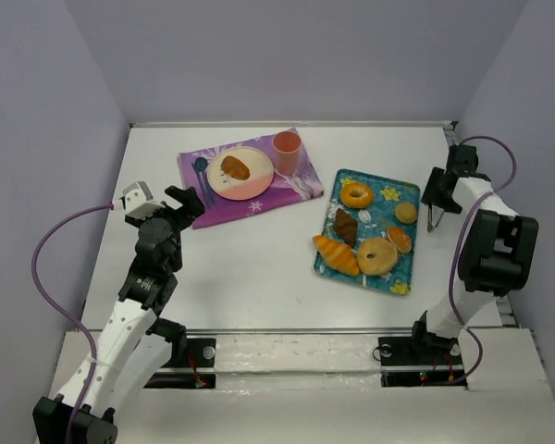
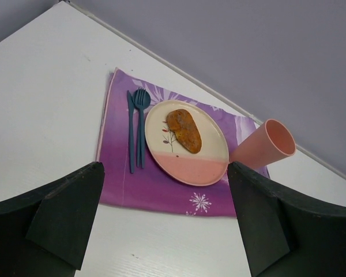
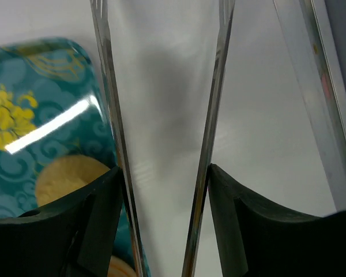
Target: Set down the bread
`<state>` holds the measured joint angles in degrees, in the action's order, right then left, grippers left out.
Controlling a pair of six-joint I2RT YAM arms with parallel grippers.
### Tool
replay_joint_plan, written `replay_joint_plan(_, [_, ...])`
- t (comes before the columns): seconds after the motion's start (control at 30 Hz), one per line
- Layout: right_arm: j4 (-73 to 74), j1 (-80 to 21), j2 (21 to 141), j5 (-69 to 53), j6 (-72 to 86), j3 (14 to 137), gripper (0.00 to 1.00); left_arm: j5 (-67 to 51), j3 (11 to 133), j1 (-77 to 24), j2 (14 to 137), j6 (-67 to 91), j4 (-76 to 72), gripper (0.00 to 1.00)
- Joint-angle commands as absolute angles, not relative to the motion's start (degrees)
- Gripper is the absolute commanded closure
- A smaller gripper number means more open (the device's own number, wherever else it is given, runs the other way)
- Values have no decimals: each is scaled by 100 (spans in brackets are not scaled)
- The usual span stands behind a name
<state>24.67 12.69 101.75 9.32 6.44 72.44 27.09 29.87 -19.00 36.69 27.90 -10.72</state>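
The bread (image 1: pixel 235 167), a small glossy orange-brown oval roll, lies on a cream and pink plate (image 1: pixel 255 187) on the purple placemat (image 1: pixel 282 190). It also shows in the left wrist view (image 2: pixel 183 130), on the plate (image 2: pixel 210 167). My left gripper (image 1: pixel 187 205) is open and empty, just off the mat's near-left edge, and in its wrist view (image 2: pixel 164 167) the jaws stand wide apart. My right gripper (image 1: pixel 433 197) is opening around metal tongs (image 1: pixel 430 222) right of the tray. In the right wrist view the gripper (image 3: pixel 164 173) has the tongs' two blades (image 3: pixel 210 115) between its jaws.
A teal tray (image 1: pixel 402 274) at centre right holds ring breads (image 1: pixel 356 194), a dark croissant (image 1: pixel 345 226), an orange croissant (image 1: pixel 337 256) and small rolls (image 1: pixel 405 212). A pink cup (image 1: pixel 287 148) and a blue fork and knife (image 1: pixel 200 176) sit on the placemat.
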Motion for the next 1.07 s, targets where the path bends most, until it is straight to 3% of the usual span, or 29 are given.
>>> replay_joint_plan(0.0, [2496,1310,9712,1248,1362,6601,34,2900,2979,-1890,3726,2654,-1494,1])
replay_joint_plan(0.07, [2540,1310,9555,1327,1371,6478,26,2839,2971,-1890,3735,2654,-1520,1])
replay_joint_plan(0.17, [2593,1310,9212,1669,1328,6451,1,2786,2988,-1890,3692,2672,-1442,1])
replay_joint_plan(0.5, [3137,1310,7534,1706,1160,7224,0,2733,2944,-1890,3287,2716,-1345,1])
replay_joint_plan(0.63, [3076,1310,6778,1055,1467,7181,0,2742,2909,-1890,3086,2751,-1310,1])
replay_joint_plan(1.03, [3129,1310,5836,1467,1942,6504,0,2646,2953,-1890,2997,2865,-1195,1])
